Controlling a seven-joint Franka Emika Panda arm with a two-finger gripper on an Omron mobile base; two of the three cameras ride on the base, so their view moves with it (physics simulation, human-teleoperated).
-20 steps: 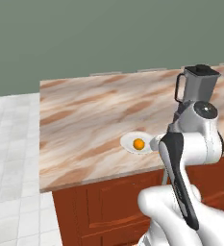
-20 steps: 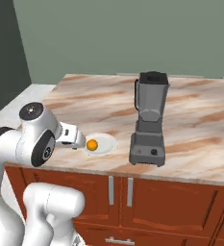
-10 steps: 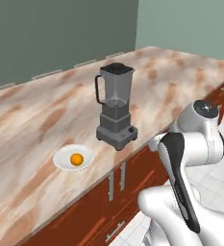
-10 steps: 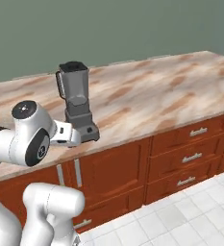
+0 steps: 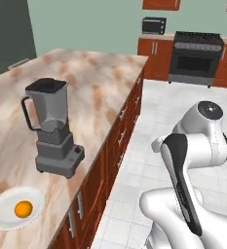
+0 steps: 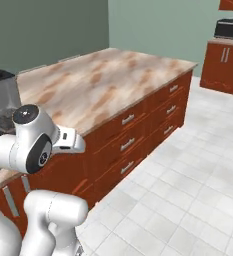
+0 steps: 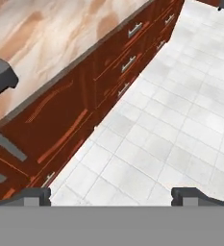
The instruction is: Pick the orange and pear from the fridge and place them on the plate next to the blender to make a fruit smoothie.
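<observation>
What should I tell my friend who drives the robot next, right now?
Gripper: open and holding nothing; its tips sit wide apart in the hand view, pointed at the tiled floor beside the counter drawers.
Orange: already on the plate, on the counter in front of the blender.
Pear: not on the plate yet.
Done: the orange part.
Left: get the pear from the fridge and set it on the plate beside the orange.
</observation>
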